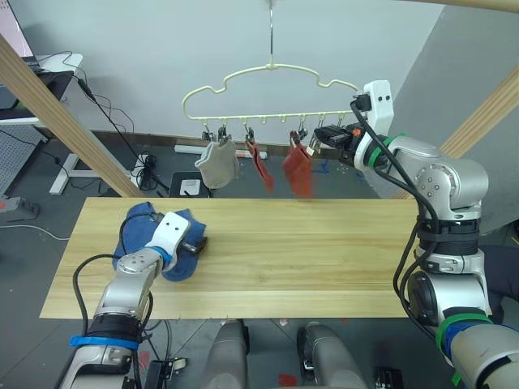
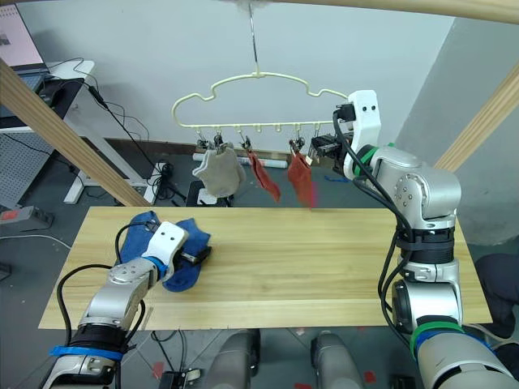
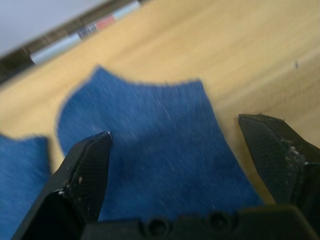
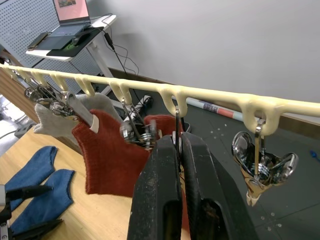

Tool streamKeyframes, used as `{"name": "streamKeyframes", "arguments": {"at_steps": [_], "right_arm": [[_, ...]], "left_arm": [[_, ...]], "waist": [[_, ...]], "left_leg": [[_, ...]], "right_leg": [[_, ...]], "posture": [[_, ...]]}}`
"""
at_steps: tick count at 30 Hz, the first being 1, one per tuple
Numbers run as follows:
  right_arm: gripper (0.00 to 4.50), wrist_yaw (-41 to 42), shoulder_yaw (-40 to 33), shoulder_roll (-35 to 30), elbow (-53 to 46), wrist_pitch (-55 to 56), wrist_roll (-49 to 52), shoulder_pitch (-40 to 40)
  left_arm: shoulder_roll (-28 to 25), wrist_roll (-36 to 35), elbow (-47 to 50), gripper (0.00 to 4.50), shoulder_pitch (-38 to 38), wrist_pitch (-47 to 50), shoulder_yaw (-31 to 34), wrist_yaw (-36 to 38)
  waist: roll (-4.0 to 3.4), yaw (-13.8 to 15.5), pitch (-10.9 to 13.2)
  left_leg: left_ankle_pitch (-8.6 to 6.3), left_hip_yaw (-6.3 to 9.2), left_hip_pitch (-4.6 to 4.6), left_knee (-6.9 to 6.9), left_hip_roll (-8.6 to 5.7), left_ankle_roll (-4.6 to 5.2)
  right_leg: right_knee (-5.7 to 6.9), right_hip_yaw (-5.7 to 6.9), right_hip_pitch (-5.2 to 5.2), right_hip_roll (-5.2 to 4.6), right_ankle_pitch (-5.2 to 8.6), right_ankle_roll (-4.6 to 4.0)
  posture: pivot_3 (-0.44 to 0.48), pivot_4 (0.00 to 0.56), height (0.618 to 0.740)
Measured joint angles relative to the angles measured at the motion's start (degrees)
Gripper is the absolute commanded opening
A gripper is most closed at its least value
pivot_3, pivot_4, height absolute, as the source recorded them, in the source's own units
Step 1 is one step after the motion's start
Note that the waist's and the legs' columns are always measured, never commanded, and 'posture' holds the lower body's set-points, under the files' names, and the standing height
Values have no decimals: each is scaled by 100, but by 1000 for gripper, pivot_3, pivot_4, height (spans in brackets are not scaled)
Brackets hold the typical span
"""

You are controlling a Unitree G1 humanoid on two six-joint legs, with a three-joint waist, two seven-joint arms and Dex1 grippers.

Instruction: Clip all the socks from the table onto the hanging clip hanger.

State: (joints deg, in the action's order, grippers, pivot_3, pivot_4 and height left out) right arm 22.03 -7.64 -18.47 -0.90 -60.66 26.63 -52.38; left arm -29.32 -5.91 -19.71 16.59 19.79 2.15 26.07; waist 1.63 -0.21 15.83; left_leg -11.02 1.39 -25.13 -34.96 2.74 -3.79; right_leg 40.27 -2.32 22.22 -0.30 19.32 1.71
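While the left tool [image 3: 175, 145] sits spread over a blue knit sock [image 3: 150, 130] on the light plank desk [image 1: 324, 259]; right tool [image 4: 181, 150] clenched at a grey metal clip [image 4: 177, 132]. Pale-yellow wire hanger [image 1: 272, 81] carries two rust-red socks [image 1: 297, 170]; a grey one too.

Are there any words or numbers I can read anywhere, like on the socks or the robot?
None can be read.
The blue socks, the red socks, the grey sock and the clip hanger carry no print.
The laptop screen shows something, too small to read.
The strip on the floor has coloured patches, too blurred to read.
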Motion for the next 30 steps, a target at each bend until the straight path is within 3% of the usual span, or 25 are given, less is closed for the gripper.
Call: {"name": "streamKeyframes", "arguments": {"at_steps": [2, 5, 11, 20, 26, 30], "right_arm": [[18, -38, -1, 22, -46, -28, 7, 5], [0, -102, -12, 32, -95, -77, 44, 20], [0, -194, -16, 94, -134, -132, 101, 28], [0, -236, -17, 96, -134, -116, 154, 50], [0, -182, -22, 2, -129, -114, 169, 69], [0, -41, -185, -241, -30, -296, 322, -5]], "left_arm": [[0, -59, -71, 4500, 34, 81, 65, 82], [-75, -49, -111, 3912, 43, 90, 36, 282], [-143, -2, -113, 2205, -2, 5, -7, 541], [-190, -83, 114, 11, -218, -52, 43, 824], [-30, -730, 971, 11, -240, -147, 125, 1397], [59, -1749, 2191, 11, -143, 348, 151, 2114]], "waist": [[0, -5, 0], [0, -16, 0], [0, -19, 0], [0, -16, 0], [0, -4, 0], [0, 7, 0]], "left_leg": [[0, -1, 1, -1, 0, 0], [0, -2, 3, -1, -1, 0], [0, -2, 4, -1, 0, 0], [0, -2, 3, -1, 2, 0], [1, -1, 0, -2, 2, 0], [1, -2, -6, -3, -1, 0]], "right_leg": [[2, -1, 0, 0, 0, 0], [6, -1, 0, 0, 0, 0], [7, -2, 0, 0, 0, 0], [6, -1, 0, -2, 0, 0], [6, 2, 0, -3, 0, 0], [2, 2, -2, 0, 0, 0]], "posture": [[58, 268, 740], [61, 267, 740], [63, 266, 740], [70, 255, 740], [66, 253, 740], [63, 252, 740]]}}
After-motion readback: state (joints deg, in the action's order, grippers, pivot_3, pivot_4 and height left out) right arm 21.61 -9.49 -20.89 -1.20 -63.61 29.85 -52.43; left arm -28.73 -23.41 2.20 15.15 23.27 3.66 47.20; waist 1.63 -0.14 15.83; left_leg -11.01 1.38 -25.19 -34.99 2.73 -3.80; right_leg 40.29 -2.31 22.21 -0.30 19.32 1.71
